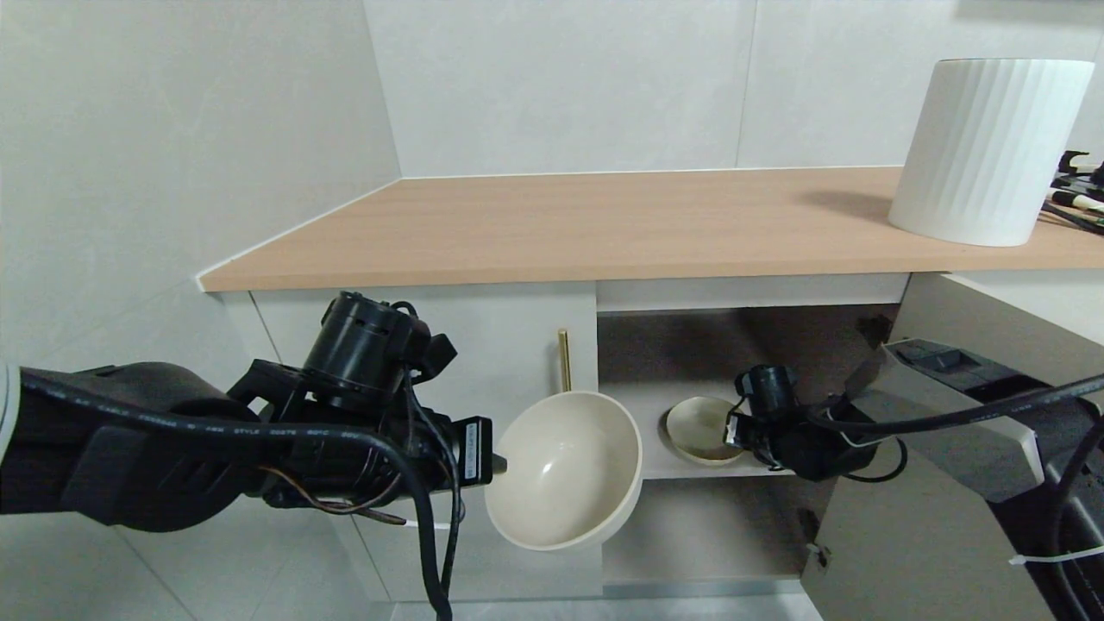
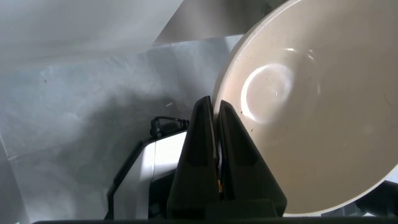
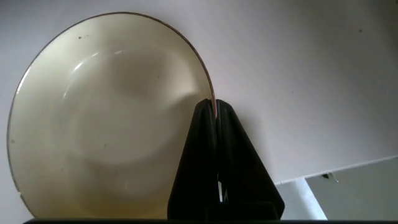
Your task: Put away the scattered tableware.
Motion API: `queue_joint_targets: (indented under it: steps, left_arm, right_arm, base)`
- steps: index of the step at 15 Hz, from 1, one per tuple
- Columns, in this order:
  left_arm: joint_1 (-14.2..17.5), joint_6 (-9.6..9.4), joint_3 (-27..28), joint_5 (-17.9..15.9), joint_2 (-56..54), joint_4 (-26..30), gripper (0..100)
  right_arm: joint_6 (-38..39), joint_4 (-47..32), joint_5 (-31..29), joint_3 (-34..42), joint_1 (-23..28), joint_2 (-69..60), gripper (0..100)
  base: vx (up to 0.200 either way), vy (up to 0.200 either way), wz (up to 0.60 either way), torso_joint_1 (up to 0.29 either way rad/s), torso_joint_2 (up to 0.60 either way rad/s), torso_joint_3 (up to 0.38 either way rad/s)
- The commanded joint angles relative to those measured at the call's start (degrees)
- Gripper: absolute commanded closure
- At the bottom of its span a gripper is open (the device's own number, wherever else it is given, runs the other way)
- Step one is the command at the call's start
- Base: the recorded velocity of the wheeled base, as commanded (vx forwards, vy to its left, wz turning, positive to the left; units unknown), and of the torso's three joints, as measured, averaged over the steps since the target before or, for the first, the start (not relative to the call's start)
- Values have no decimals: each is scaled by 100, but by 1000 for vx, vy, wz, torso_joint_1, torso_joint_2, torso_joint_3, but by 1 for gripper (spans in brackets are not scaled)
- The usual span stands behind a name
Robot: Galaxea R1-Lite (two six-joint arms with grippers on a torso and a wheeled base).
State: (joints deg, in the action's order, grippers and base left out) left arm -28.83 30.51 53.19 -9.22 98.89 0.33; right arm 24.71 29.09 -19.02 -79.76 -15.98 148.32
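The left tool is pinched tight on the rim of a large cream bowl, its two dark fingers pressed nearly together with the thin edge between them; the bowl hangs out beyond the fingertips, tipped on its side so its hollow faces the camera, in the air in front of the cabinet's closed door. Just above the bowl, past the tool's tips, a slim gold handle stands upright on that door. The right tool is likewise closed down to a sliver on the rim of a small dish, a shallow cream one with a darker edge line, gripped at the side nearest the tool. That dish lies just ahead of the tool's fingers, inside the open compartment and low over the shelf; whether it touches the shelf cannot be told. The two tools are near each other, the bowl between them. Behind the right tool the opened door swings outward. Above both tools runs the wooden worktop, and well beyond the right tool a white ribbed vessel stands on it, with some pens just beside it at the edge
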Motion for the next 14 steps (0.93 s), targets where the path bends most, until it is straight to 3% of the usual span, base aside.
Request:
queue_joint_targets:
  steps: [1,8,9,14]
  left_arm:
    - [0,7,7,-1,-10,2,100]
    - [0,7,7,43,-10,2,100]
    - [0,7,7,43,-10,2,100]
    - [0,7,25,43,7,-7,100]
  right_arm:
    - [7,1,-5,-74,-10,48,100]
    - [7,1,-41,-118,-1,65,100]
    - [7,1,-41,-136,-1,65,0]
    - [34,1,-76,-118,25,4,0]
  base:
    - [0,0,0,0,0,0]
    - [0,0,0,0,0,0]
    - [0,0,0,0,0,0]
    - [0,0,0,0,0,0]
